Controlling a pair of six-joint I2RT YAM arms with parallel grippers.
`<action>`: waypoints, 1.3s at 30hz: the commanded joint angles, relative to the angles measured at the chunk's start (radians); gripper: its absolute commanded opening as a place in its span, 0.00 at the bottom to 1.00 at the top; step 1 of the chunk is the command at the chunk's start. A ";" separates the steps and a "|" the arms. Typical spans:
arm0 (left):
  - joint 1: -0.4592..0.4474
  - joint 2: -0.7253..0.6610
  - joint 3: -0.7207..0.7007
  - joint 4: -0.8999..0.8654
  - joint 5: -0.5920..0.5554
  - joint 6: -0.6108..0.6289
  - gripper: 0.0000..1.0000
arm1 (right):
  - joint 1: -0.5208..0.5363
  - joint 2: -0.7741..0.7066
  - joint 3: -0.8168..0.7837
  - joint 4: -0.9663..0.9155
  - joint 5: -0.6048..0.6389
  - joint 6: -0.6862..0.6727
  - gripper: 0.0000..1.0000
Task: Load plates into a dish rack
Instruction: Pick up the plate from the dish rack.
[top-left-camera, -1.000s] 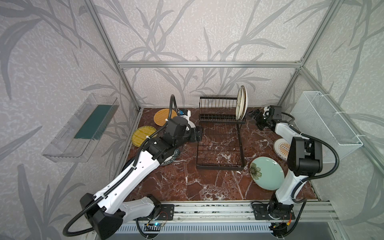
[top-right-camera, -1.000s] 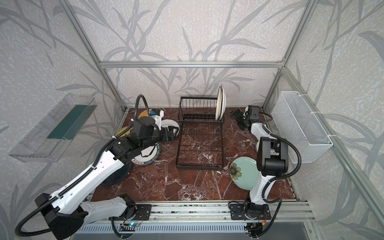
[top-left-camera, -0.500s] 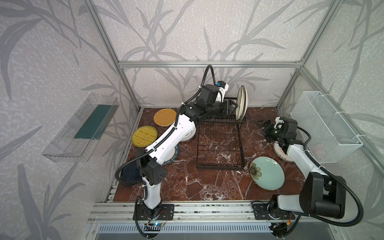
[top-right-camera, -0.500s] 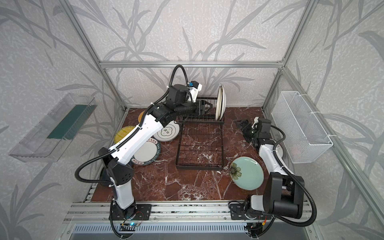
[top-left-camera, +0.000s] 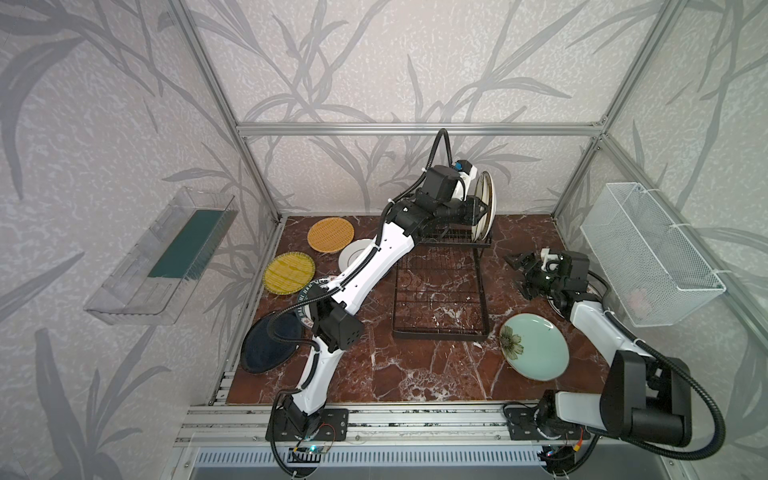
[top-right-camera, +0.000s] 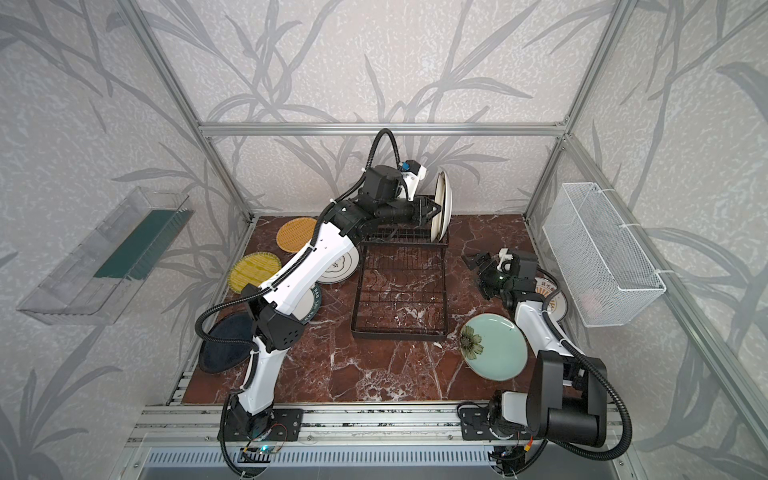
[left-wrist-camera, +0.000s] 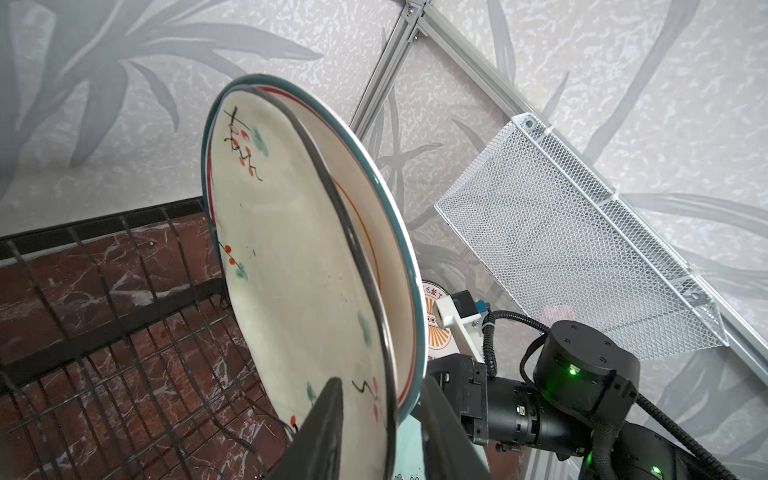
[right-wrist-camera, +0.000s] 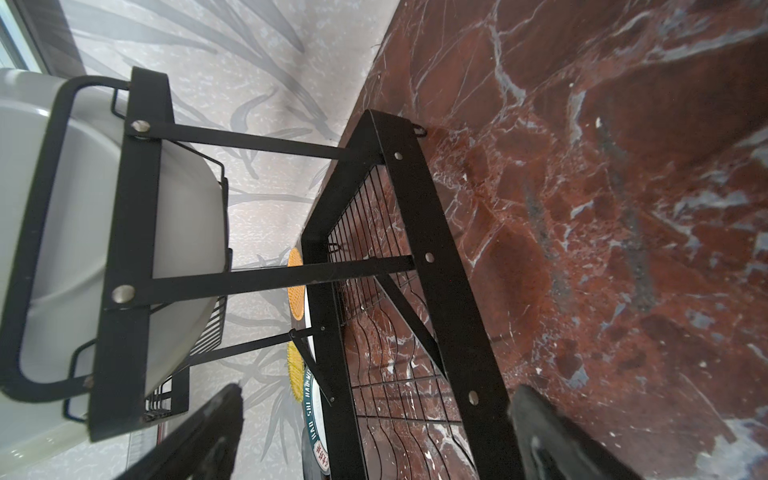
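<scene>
The left gripper straddles the rims of the upright cream plates at the right end of the dish rack, near the table's back edge. Its fingers are set narrow, though actual contact is unclear. The right gripper hovers just right of the dish rack, spread wide and empty.

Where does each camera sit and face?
Top views: high, front, looking down at red marble tabletop; left arm, right arm whole.
Left wrist: up at the black wire dish rack, facing the cream berry-painted plate; left gripper straddles its rim.
Right wrist: beside the rack, facing across it; right gripper open.
Shared: every view shows the rack.
</scene>
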 joint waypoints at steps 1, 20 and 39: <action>-0.005 0.020 0.034 0.009 0.000 -0.018 0.28 | 0.002 -0.019 0.002 0.042 -0.036 0.015 0.99; -0.015 0.038 0.034 0.089 0.026 -0.176 0.07 | 0.001 0.000 -0.003 0.055 -0.051 0.028 0.99; -0.034 -0.041 0.021 0.142 0.037 -0.115 0.00 | 0.022 0.047 0.015 0.080 -0.054 0.037 0.99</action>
